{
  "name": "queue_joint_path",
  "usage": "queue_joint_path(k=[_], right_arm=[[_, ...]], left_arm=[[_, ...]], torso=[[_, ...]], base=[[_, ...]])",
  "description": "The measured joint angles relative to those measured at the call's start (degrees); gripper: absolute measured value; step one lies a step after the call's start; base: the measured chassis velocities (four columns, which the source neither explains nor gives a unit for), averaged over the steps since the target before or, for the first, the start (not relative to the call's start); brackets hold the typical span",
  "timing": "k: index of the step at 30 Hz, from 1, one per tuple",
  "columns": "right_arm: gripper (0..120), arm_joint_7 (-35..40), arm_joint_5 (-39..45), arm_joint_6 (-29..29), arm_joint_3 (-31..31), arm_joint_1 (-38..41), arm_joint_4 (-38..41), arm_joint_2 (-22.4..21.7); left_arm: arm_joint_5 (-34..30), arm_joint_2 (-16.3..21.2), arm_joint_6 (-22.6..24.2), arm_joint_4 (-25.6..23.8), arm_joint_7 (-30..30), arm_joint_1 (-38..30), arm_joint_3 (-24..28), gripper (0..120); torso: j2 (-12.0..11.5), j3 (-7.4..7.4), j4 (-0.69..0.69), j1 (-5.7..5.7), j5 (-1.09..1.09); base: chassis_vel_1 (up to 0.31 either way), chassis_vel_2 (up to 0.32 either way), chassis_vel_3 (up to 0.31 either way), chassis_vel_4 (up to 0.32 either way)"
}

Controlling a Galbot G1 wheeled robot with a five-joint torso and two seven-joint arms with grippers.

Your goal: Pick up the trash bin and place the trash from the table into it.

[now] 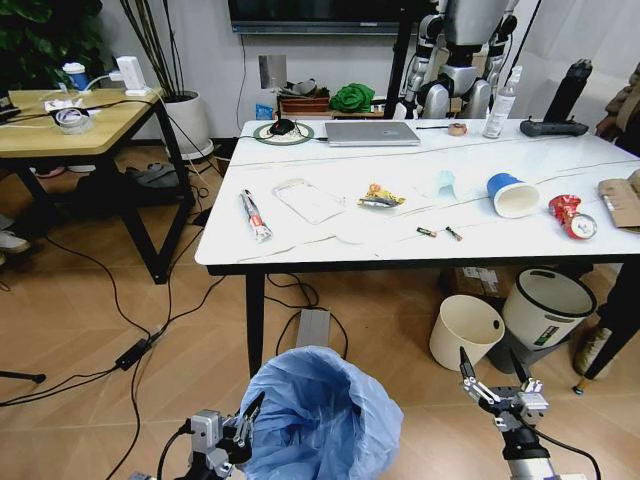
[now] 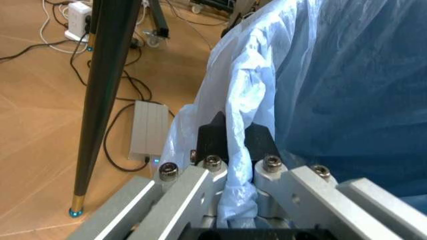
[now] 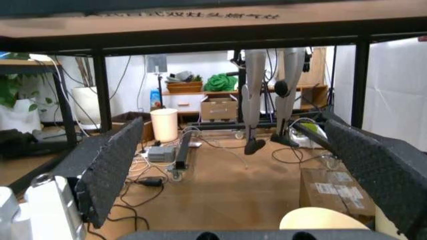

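The trash bin (image 1: 320, 415), lined with a crinkled light-blue bag, is low in front of me, before the table (image 1: 330, 245). My left gripper (image 1: 245, 425) is shut on its bagged rim; in the left wrist view the black pads (image 2: 215, 137) pinch the bag (image 2: 347, 90). My right gripper (image 1: 495, 385) hangs open and holds nothing, below the table's right part; its fingers (image 3: 110, 170) stand wide apart. Trash lies on the table: a long wrapper (image 1: 255, 215), a clear pack (image 1: 310, 200), a snack wrapper (image 1: 381, 197), a tissue (image 1: 445, 183), a cup (image 1: 513, 195), a red can (image 1: 572, 216) and cardboard (image 1: 622, 200).
A grey laptop (image 1: 371, 133) and a spray bottle (image 1: 503, 103) stand at the table's far side. Under its right end are a cream bucket (image 1: 467, 330) and a white black-rimmed bin (image 1: 547, 305). A wooden-topped table (image 1: 70, 120) stands left, with cables across the floor.
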Motion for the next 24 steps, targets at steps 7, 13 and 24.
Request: queue_joint_path(k=[7, 13, 24], right_arm=[[100, 0.0, -0.41, -0.01, -0.1, -0.06, 0.14, 0.19], [100, 0.0, -0.57, -0.01, -0.12, -0.1, 0.19, 0.31], [100, 0.03, -0.6, -0.04, -0.11, -0.04, 0.42, 0.48]], left_arm=[[-0.01, 0.06, -0.01, 0.23, 0.0, -0.08, 0.15, 0], [0.02, -0.02, -0.02, 0.32, 0.0, -0.12, 0.51, 0], [0.16, -0.37, -0.03, 0.51, 0.01, -0.45, 0.83, 0]], torso=[[1.57, 0.94, 0.0, 0.64, 0.0], [3.08, 1.89, 0.0, 1.18, 0.0], [5.97, 3.55, 0.0, 2.41, 0.0]], base=[[0.0, 0.0, 0.0, 0.0], [0.0, 0.0, 0.0, 0.0], [0.0, 0.0, 0.0, 0.0]])
